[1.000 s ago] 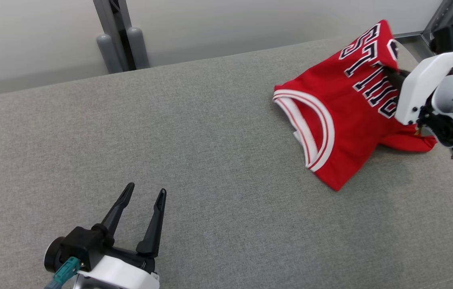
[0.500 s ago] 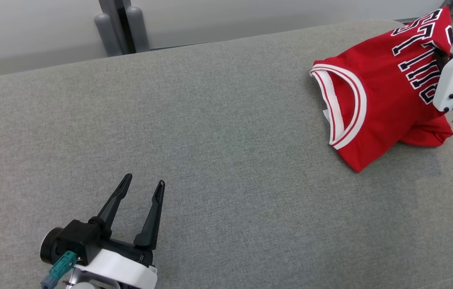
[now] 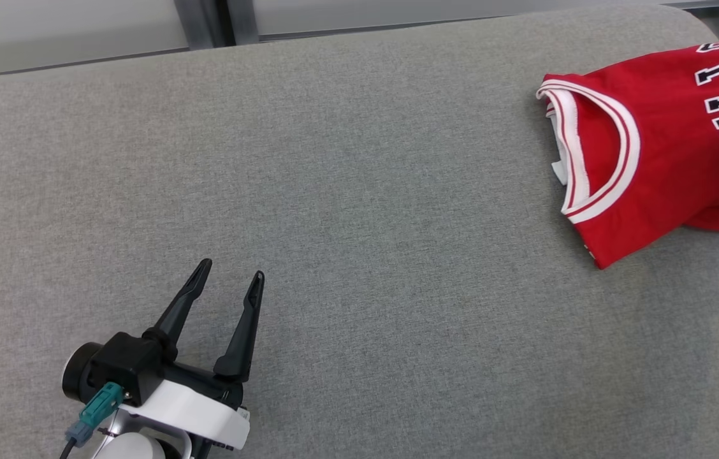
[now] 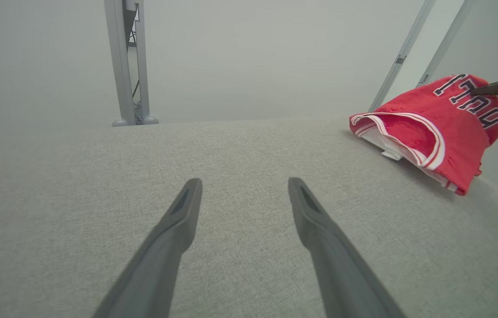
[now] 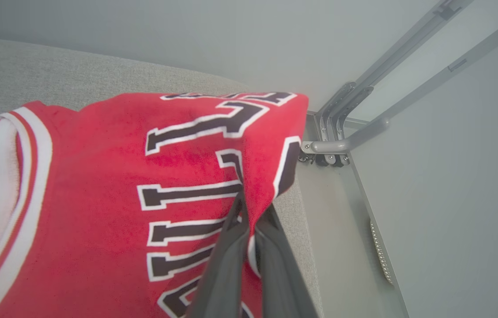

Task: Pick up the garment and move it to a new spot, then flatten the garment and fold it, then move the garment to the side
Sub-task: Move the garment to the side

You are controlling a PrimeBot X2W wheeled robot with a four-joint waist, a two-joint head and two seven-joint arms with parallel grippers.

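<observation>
garment (image 3: 646,159): red jersey with a white-trimmed neck and dark lettering, looking folded into a compact stack. it is sitting at the far right end of the grey padded surface (image 3: 359,191), near the right edge. the right gripper (image 5: 252,211) is pinching a fold of the lettered panel, jaws closed tight on the cloth. that part is standing up in a peak while the neck end is resting on the padding. the left gripper (image 3: 232,269) is hovering low over bare padding, well apart from the jersey, fingers spread wide and holding nothing.

step in hand, as judged: the last one, shifting the folded garment to the side. the folding is appearing done.

next move is calling for lowering the pinched edge so the layers are settling flat. then the jaws should be parting and backing off without dragging the top layer. the surface edge and the metal frame (image 5: 346,141) are just beside the jersey, so overhang is the risk.
</observation>
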